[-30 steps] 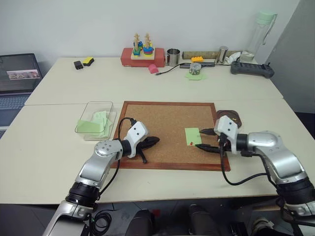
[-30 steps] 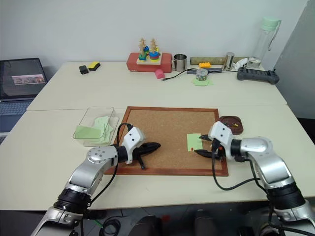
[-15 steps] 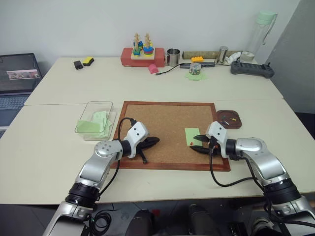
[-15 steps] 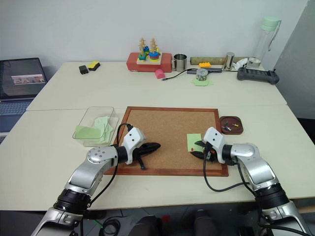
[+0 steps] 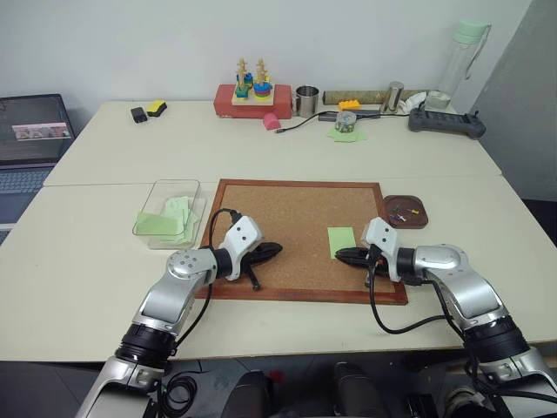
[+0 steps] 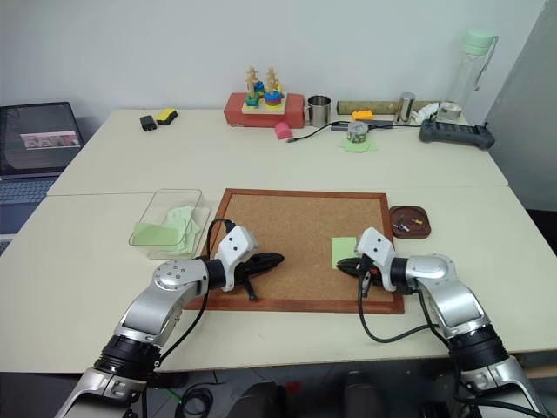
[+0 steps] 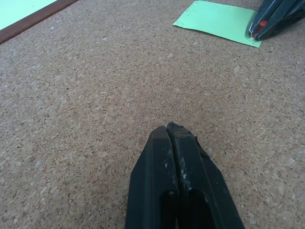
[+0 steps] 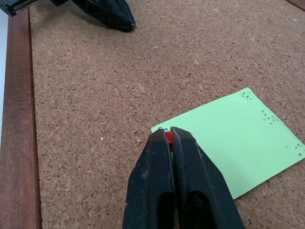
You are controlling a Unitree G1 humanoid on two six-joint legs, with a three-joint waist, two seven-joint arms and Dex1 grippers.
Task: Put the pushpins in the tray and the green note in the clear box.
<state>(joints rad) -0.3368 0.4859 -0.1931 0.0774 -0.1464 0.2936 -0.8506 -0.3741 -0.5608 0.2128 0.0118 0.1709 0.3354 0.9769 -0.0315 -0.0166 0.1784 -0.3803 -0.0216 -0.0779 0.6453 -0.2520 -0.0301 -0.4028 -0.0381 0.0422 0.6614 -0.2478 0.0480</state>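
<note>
On the corkboard (image 5: pixel 296 235), the right gripper (image 8: pixel 167 136) has its two black fingers pinched together on the red pushpin (image 8: pixel 168 138) at the near corner of the green note (image 5: pixel 341 239), which lies flat on the cork. The left gripper (image 7: pixel 170 130) rests with its fingers closed on nothing over the board's bare cork, well apart from the note. The tray (image 5: pixel 406 212) sits just beside the board's right edge with a yellow pushpin (image 5: pixel 413 209) in it, and the clear box (image 5: pixel 168 212) sits just beside its left edge, holding green slips.

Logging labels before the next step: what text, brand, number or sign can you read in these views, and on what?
None can be read.
Open laptop's screen: a light banner strip, too small to read.
Light green paper note on the corkboard: pinholes, no writing.
Black controller at the table's far side: no legible marking.
</note>
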